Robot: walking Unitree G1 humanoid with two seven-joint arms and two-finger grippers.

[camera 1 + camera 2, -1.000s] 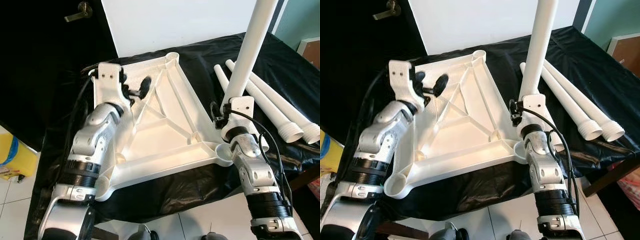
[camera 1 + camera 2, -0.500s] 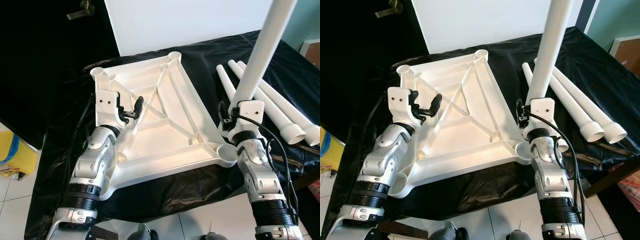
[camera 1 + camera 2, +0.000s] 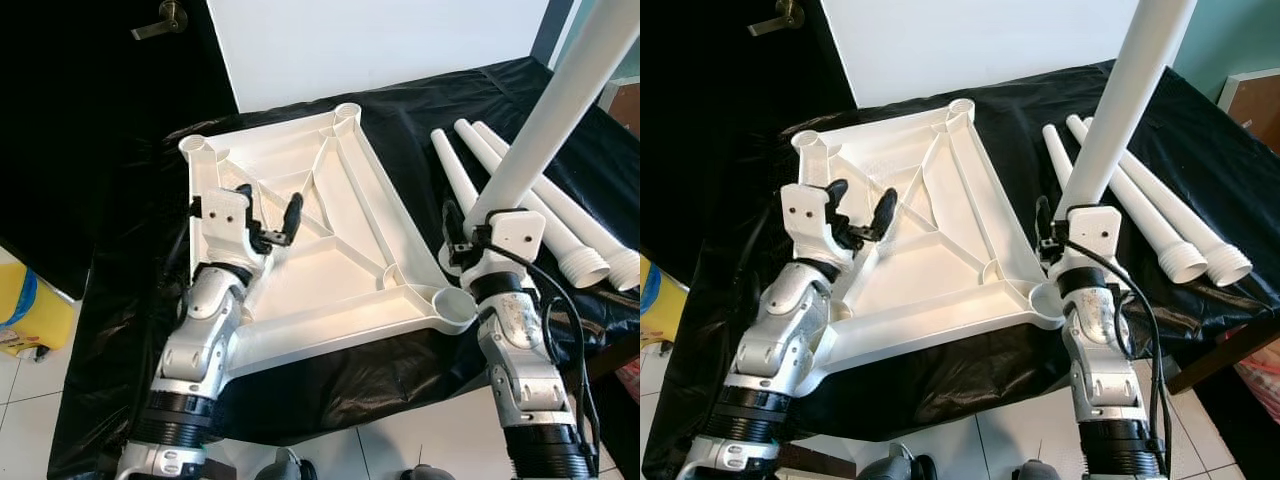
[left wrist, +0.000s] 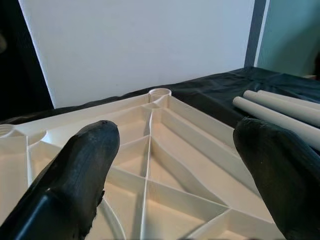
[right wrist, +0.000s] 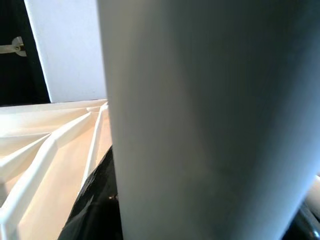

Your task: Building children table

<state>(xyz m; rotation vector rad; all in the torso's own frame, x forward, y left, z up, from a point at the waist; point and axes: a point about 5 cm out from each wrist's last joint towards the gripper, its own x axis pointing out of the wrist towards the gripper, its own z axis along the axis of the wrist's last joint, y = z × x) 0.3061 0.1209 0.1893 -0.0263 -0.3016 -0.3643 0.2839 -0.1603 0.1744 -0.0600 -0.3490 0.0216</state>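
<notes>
In the left eye view, the left gripper has dipped slightly since a second ago and now hovers over the ribbed underside of the upturned tabletop, fingers spread and holding nothing, while the table leg in the right gripper has tipped further toward two o'clock; I judge the leg is being lined up for the near-right socket, not yet seated. In the right eye view, three spare legs lie on the black cloth at three o'clock, well apart from the tabletop, and a door handle sits at eleven o'clock. The left wrist view shows both black fingers wide open above the ribs. The right wrist view shows the leg close up, clamped by the fingers.
</notes>
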